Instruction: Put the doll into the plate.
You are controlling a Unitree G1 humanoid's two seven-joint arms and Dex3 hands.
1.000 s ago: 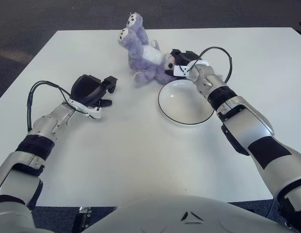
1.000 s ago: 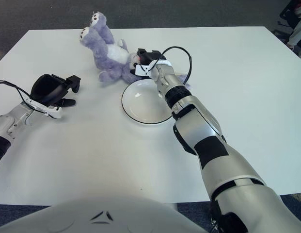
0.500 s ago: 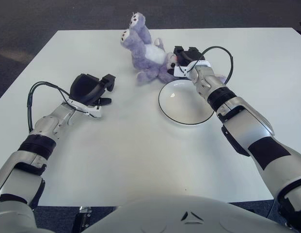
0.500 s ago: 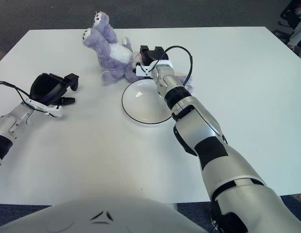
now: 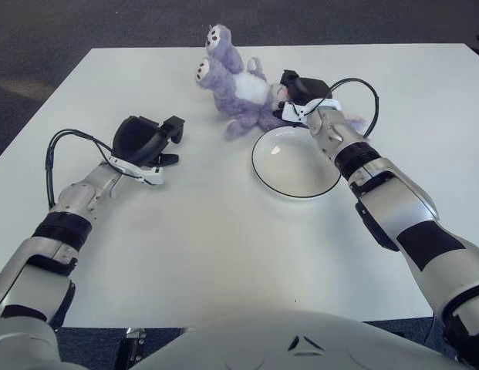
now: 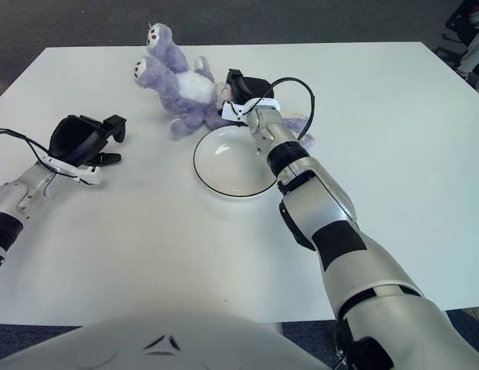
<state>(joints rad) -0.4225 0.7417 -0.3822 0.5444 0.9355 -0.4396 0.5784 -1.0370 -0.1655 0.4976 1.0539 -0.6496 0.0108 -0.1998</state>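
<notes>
The purple doll (image 5: 237, 87) lies on the white table (image 5: 224, 247), just beyond the far left rim of the white plate (image 5: 295, 163). Its long axis runs from its feet at the far left to its head at the near right. The right hand (image 5: 299, 94) is clenched on the head end. The left hand (image 5: 146, 140), curled and holding nothing, shows well to the left. No writing is readable.

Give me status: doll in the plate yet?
No. The plate holds nothing. The right hand is closed on the doll, which lies just beyond the plate's far rim with its feet pointing away. The left hand idles left of the plate. Left to do: carry the doll over and release it.
</notes>
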